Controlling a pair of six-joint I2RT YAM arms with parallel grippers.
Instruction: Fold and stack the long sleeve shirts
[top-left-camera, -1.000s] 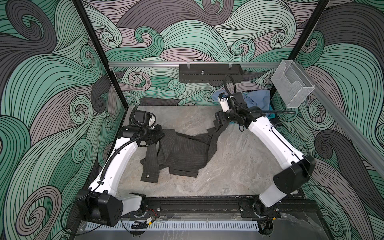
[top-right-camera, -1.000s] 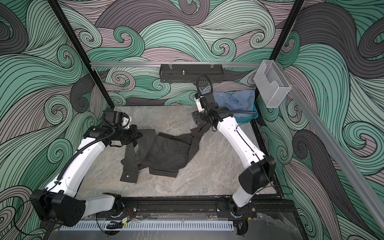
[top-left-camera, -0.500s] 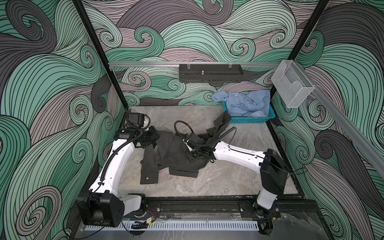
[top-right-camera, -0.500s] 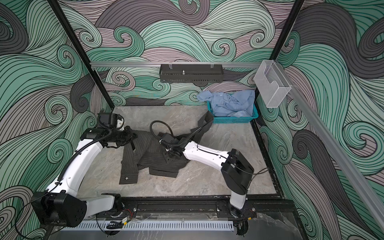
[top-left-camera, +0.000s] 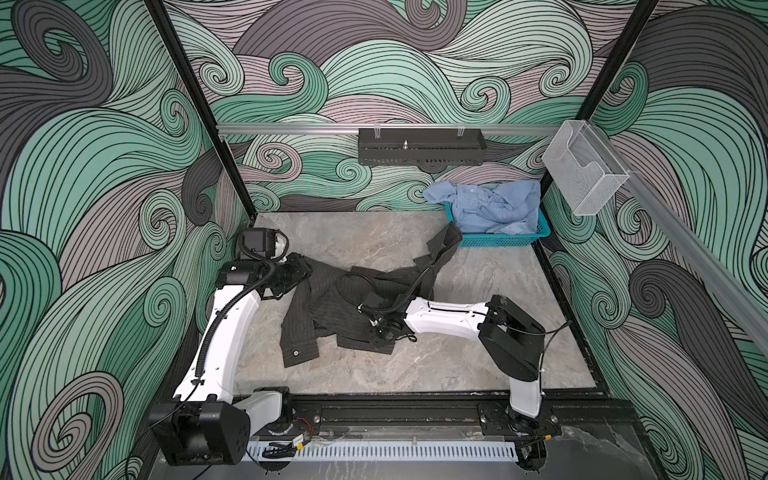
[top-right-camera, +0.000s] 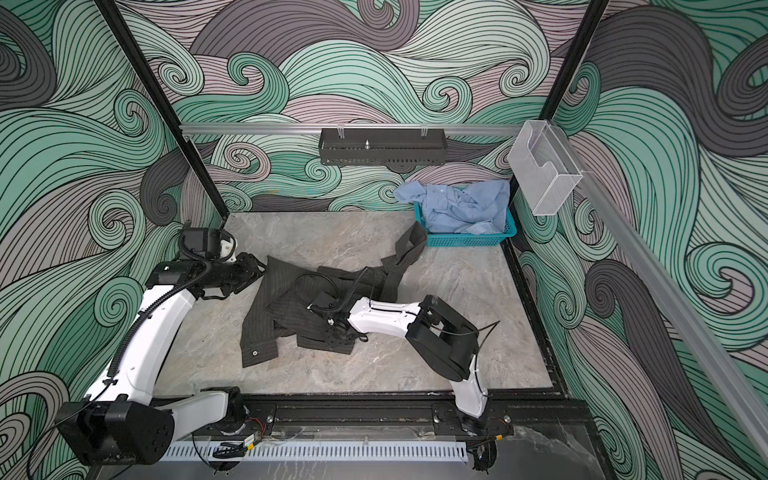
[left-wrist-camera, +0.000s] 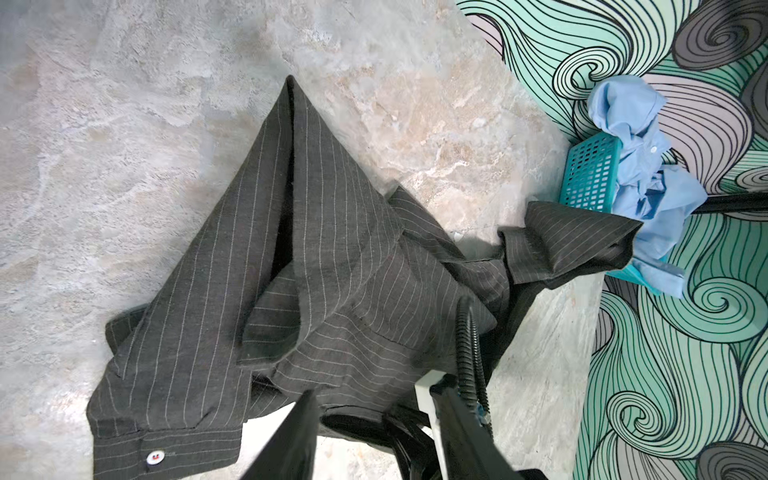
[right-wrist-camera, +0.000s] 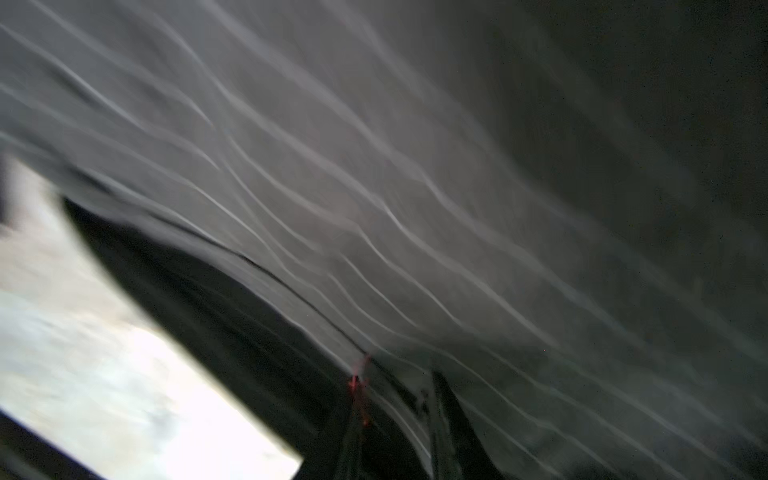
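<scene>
Pinstripe cloth dominates right wrist view; both top views show basket.

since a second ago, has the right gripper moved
Yes. The right gripper has come away from the teal basket at the back, toward the front, and is now down on the near edge of the dark pinstriped shirt.

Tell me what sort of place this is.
Probably a robot manipulation test cell: two white arms bolted to a rail beside a marble-look tabletop, swirl-printed walls on black posts, a light blue shirt staged in a teal mesh basket.
</scene>
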